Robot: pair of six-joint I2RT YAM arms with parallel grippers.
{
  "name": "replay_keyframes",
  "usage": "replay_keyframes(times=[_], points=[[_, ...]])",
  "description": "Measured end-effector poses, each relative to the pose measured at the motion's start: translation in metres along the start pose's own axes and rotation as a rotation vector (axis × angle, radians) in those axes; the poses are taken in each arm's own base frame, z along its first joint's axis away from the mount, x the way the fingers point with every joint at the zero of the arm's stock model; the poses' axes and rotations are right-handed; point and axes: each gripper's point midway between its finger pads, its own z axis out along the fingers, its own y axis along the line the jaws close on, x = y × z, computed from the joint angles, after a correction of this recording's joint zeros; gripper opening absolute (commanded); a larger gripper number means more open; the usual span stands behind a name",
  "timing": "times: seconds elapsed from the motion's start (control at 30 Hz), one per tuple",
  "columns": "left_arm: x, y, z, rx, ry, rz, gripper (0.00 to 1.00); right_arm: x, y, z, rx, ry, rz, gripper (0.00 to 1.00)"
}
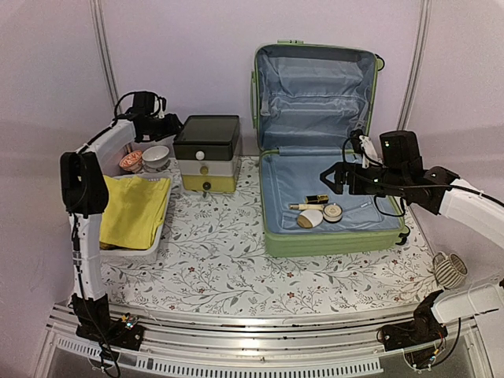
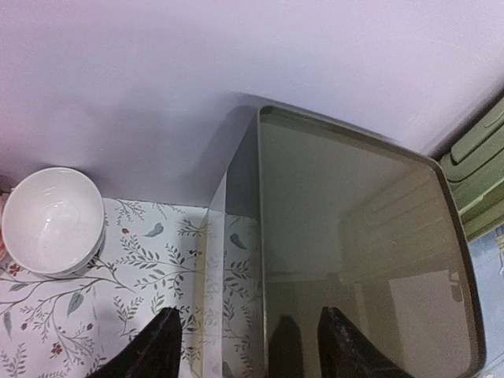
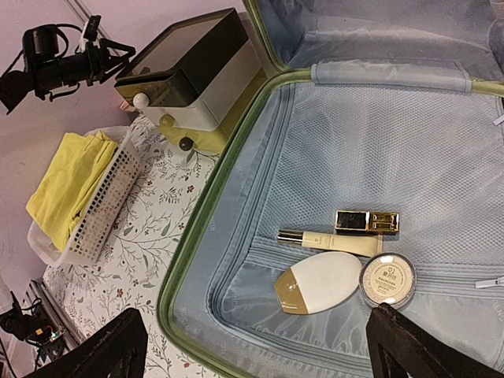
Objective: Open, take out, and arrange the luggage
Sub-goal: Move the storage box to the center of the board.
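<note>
Right claw (image 1: 334,176) hangs wide open over the open luggage (image 1: 331,240) at the worktop's (image 1: 228,272) far right corner. Left claw (image 2: 248,331), apparently parted and empty, sits above the drawer box (image 2: 354,236). Taking-out step: next, descend onto the cosmetics (image 3: 323,282).

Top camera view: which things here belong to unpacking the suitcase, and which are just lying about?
Job: light-green hard-shell suitcase, open; inside it a white-and-gold oval case, round lidded jar, cream tube, gold-and-black rectangular case.
Apparently just there: white ceramic bowl, dark-lidded drawer box, white mesh basket holding yellow cloth, pale ribbed coil.
</note>
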Motion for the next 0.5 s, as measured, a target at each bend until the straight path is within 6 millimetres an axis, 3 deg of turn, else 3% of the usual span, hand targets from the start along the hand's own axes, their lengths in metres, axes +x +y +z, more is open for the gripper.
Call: replay_keyframes(times=[0.13, 0.2, 0.33, 0.5], points=[[0.014, 0.007, 0.022, 0.052, 0.069, -0.039, 0.54, 0.0, 0.0, 0.0, 0.0, 0.001, 0.0, 0.99], [0.014, 0.005, 0.023, 0.09, 0.076, -0.044, 0.53, 0.0, 0.0, 0.0, 0.0, 0.0, 0.0, 0.99], [0.017, -0.001, 0.021, 0.144, 0.099, -0.051, 0.3, 0.0, 0.0, 0.0, -0.001, 0.001, 0.0, 0.99], [0.021, -0.013, 0.018, 0.216, 0.124, -0.058, 0.26, 0.0, 0.001, 0.0, -0.004, 0.002, 0.001, 0.99]])
